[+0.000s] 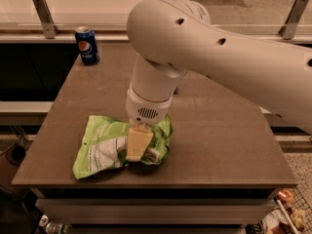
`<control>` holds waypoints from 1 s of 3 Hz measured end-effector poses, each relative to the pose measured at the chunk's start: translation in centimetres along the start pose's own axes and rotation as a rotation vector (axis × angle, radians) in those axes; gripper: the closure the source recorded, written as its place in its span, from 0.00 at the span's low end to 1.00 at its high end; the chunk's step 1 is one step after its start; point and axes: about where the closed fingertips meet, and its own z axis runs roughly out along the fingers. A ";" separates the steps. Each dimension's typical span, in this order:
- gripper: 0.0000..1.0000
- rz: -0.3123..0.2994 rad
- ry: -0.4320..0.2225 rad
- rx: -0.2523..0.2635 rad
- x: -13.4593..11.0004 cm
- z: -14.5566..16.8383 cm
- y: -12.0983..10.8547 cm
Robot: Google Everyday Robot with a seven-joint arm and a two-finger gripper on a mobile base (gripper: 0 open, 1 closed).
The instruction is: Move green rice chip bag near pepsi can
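**Gripper down over the green bag, can far off at the back corner**

I am watching the gripper (138, 144) from above. It is hanging straight down from the big white arm (219, 57), and its pale yellow tip is lying across the green rice chip bag (105, 145). The wrist housing is sitting right over it. From here I am not able to tell whether the gripper is apart, together or clamped on the foil.

The bag is lying flat and crumpled on the brown table (219, 145), directly under the gripper. Most of the bag is spreading out to the gripper's left in the view and toward the near edge. Its white label panel is showing just beside the gripper on that side. A smaller green flap is sticking out on the gripper's other side.

The pepsi can (87, 45) is standing upright well apart from the gripper, beyond it and off to the left in the view. It is sitting at the far left corner of the table with its round logo facing me. Bare table is lying between the can and the bag.

The arm is reaching in from the right of the view and bending down over the middle of the table. Past the can, a metal bracket (44, 16) is standing against a pale counter.
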 end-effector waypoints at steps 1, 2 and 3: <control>0.85 -0.001 0.001 0.002 0.0 0.0 0.1; 1.00 -0.003 0.002 0.003 0.0 -0.1 0.1; 1.00 -0.003 0.002 0.003 0.0 -0.1 0.1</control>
